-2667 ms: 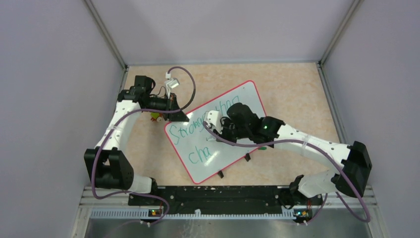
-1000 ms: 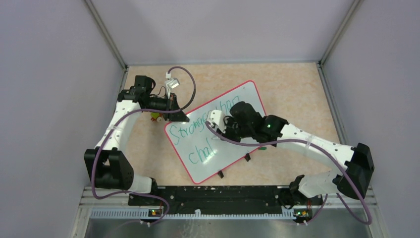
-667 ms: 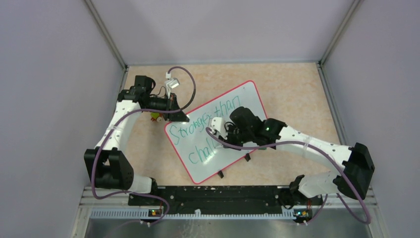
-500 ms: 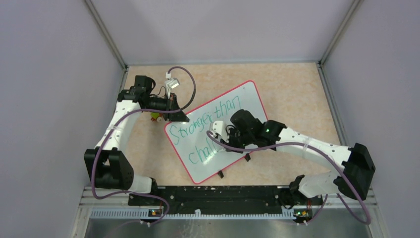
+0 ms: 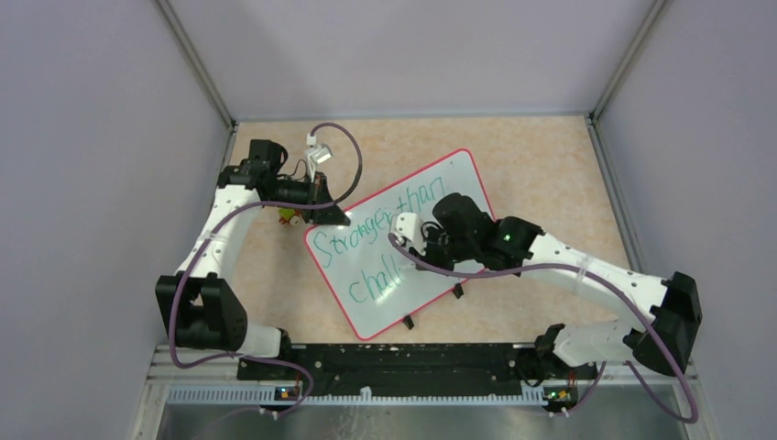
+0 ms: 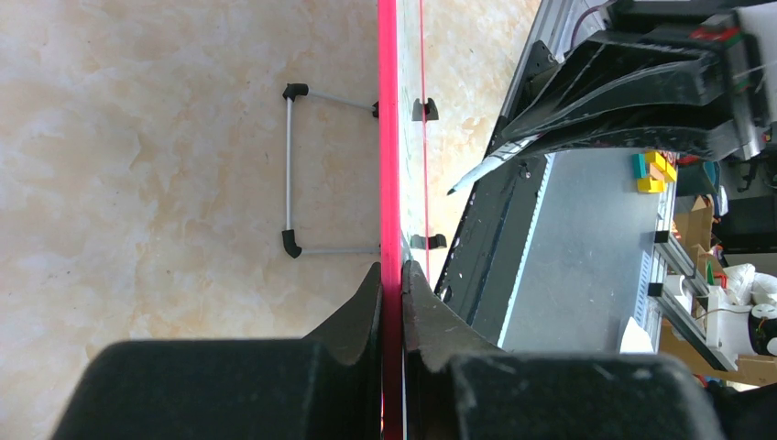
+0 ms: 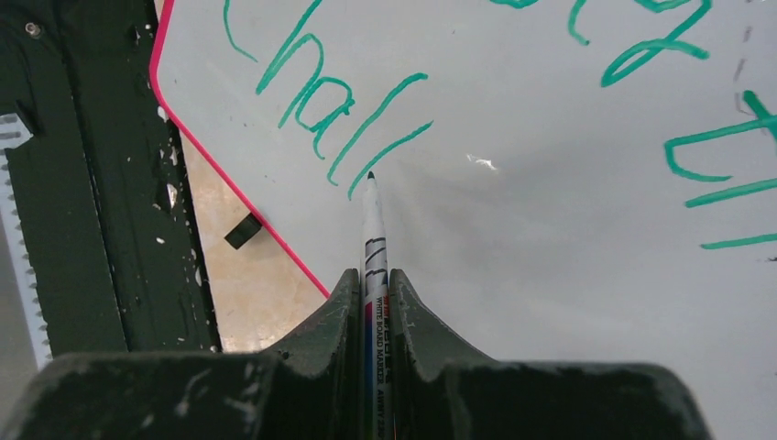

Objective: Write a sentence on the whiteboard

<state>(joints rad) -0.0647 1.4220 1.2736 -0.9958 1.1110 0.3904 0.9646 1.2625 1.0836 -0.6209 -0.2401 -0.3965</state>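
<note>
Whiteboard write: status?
Left gripper shut on whiteboard rim. Right gripper shut on marker, tip beside "chall". Sentence unfinished. No obstruction seen.

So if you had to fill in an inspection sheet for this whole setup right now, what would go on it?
Surface: beige stone-patterned table.
Job's things: whiteboard propped up askew; sentence in green reads "Stronger than chall", unfinished.
Clutter: small yellow-red object beside the left wrist; cannot tell what.
Grippers: left gripper shut on the board's pink rim; right gripper shut on a marker, tip at the last stroke.
Cables: purple cable loops above the left wrist; a second cable hangs over the board.
Surroundings: plain grey walls; black rail at the near edge.
</note>
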